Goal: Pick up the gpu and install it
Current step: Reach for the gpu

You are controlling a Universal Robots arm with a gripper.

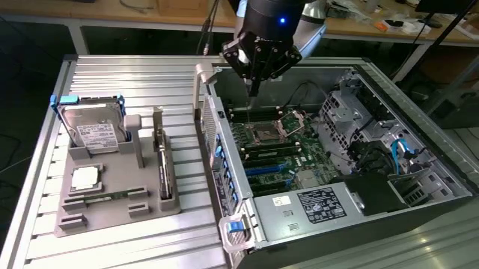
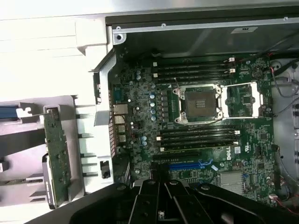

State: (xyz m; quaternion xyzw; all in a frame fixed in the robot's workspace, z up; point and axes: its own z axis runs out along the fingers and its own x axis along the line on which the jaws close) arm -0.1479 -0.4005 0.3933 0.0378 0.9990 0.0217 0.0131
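Claw (image 1: pixel 252 102) clenched on nothing, I hang over the open computer case (image 1: pixel 217 151), fingers aimed down at the motherboard (image 2: pixel 205 121). The gpu (image 1: pixel 163 168) is well apart from me, outside the case, standing on edge in the grey holder (image 1: pixel 112 216) on the table (image 1: pixel 150 78), beside the hard drive (image 1: pixel 93 131). To pick it well, I judge I should spread my jaws before descending, line them across the card's thin top edge so each pad meets a flat face, and draw it straight up out of its groove without twisting. The card's lower edge is sunk in the holder, and from the exterior view I see it almost edge-on, so its bracket is hard to make out. My own body covers part of the blue slots (image 2: pixel 187 164).
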